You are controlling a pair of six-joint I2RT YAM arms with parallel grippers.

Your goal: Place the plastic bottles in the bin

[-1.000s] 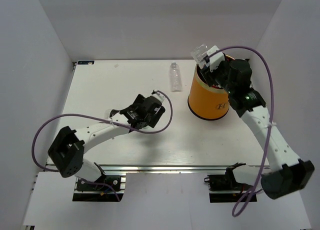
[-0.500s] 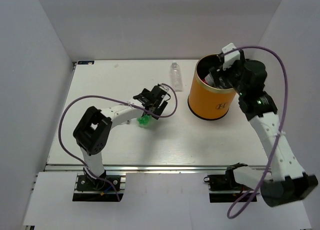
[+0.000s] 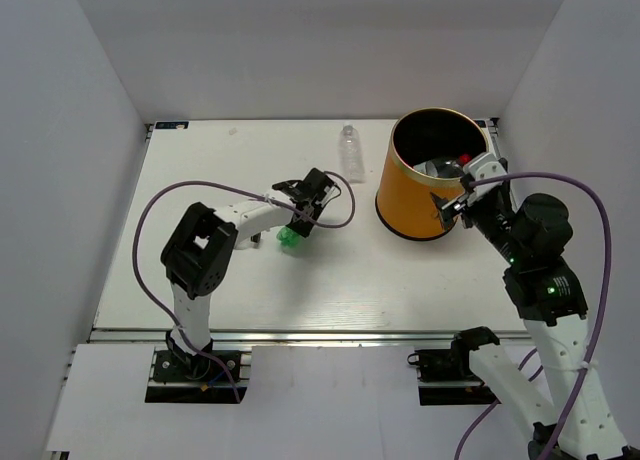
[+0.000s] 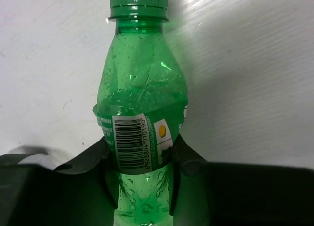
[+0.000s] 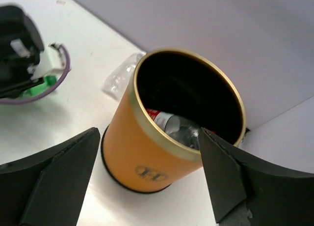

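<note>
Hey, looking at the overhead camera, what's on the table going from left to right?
green bottle → clear bottle → orange bin

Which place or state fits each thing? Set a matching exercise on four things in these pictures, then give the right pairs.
Things:
1. green bottle
2. clear bottle
3. bin
4. right gripper

Places or states:
A. lying loose beside the bin
B. open, holding nothing
C. standing upright, with bottles inside
D. held between the fingers of the left gripper

Pairs: 1-D, 2-A, 3-C, 4-B
</note>
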